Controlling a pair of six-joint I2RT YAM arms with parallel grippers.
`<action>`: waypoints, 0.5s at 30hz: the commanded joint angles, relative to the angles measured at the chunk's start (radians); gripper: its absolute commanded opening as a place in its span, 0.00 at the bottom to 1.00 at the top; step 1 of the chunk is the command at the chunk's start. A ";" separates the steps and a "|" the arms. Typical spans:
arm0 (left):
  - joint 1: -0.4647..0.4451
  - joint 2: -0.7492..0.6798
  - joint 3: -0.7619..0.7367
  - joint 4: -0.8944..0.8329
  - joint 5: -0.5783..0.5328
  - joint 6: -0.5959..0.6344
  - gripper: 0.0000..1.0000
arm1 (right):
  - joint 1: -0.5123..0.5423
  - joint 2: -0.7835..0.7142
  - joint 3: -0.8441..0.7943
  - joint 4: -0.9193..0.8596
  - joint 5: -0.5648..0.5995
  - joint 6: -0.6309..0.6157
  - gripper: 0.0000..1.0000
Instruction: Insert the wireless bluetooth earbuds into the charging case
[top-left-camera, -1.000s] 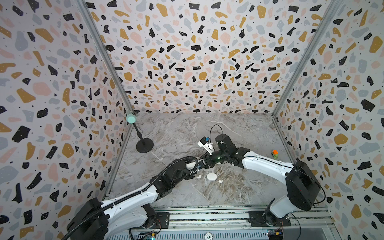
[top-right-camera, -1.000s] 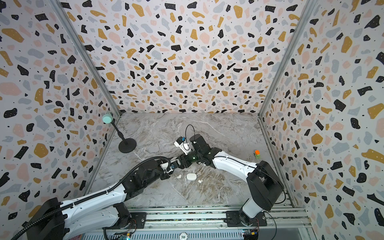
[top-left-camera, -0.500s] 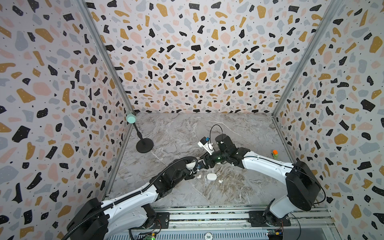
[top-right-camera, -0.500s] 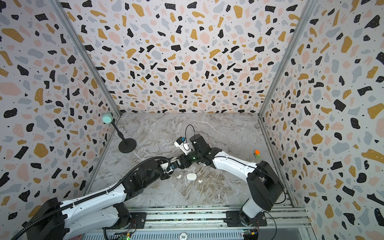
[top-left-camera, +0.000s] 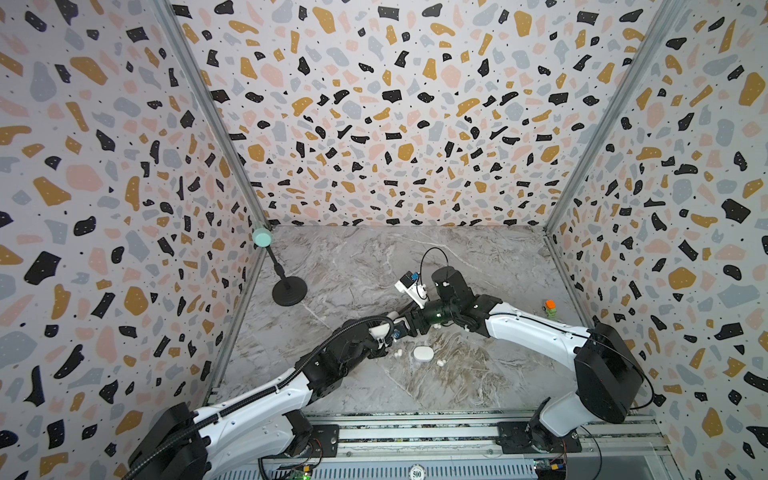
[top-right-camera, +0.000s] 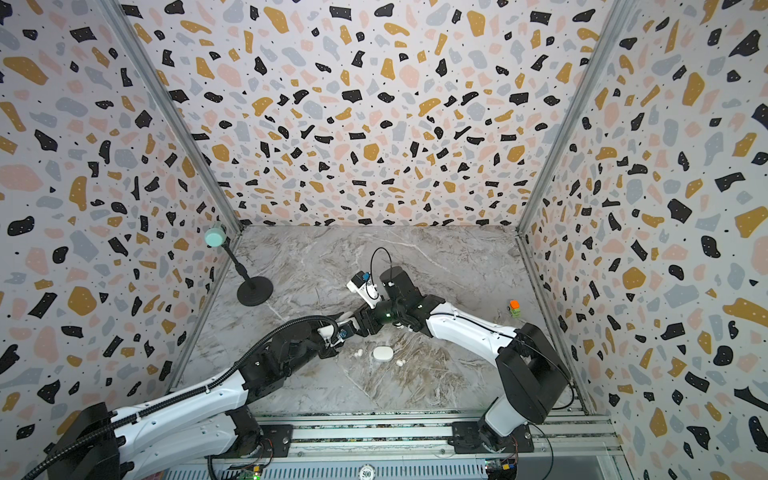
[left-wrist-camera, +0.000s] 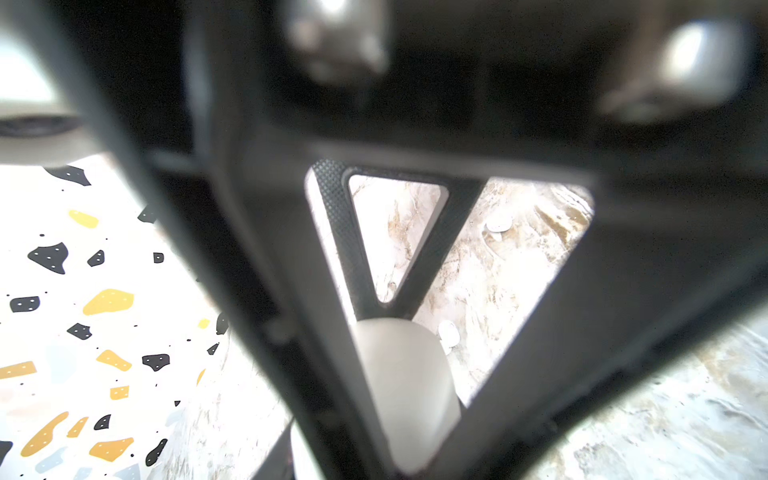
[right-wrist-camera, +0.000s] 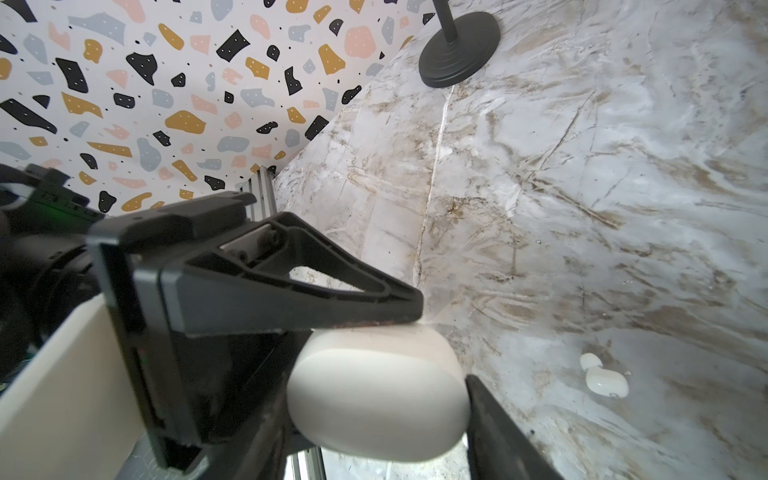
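Observation:
My two grippers meet above the middle of the marble floor. In the right wrist view, the right gripper (right-wrist-camera: 374, 449) is shut on a white oval charging case (right-wrist-camera: 378, 395) across its width. A black finger (right-wrist-camera: 291, 286) of the left gripper lies along the case's top. The left gripper (left-wrist-camera: 405, 457) is shut on that same case (left-wrist-camera: 405, 374). In both top views the grippers (top-left-camera: 401, 328) (top-left-camera: 411, 322) hide the held case. A second closed case (top-left-camera: 423, 354) (top-right-camera: 382, 353) lies on the floor. Loose earbuds (top-left-camera: 397, 353) (top-left-camera: 440, 363) (right-wrist-camera: 602, 378) lie beside it.
A black round-based stand (top-left-camera: 289, 291) with a mint head (top-left-camera: 262, 237) is at the back left. A small orange and green toy (top-left-camera: 550, 307) sits by the right wall. Patterned walls close three sides, and a metal rail (top-left-camera: 415, 436) runs along the front.

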 joint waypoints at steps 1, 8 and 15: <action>-0.002 -0.016 -0.002 0.097 -0.025 0.021 0.00 | 0.019 -0.038 -0.004 -0.005 -0.058 0.017 0.64; -0.004 -0.021 0.001 0.074 0.002 0.021 0.00 | 0.017 -0.054 -0.010 -0.002 -0.047 0.016 0.80; -0.003 -0.030 0.004 0.046 0.024 0.009 0.00 | -0.003 -0.093 -0.025 0.005 -0.052 0.021 0.91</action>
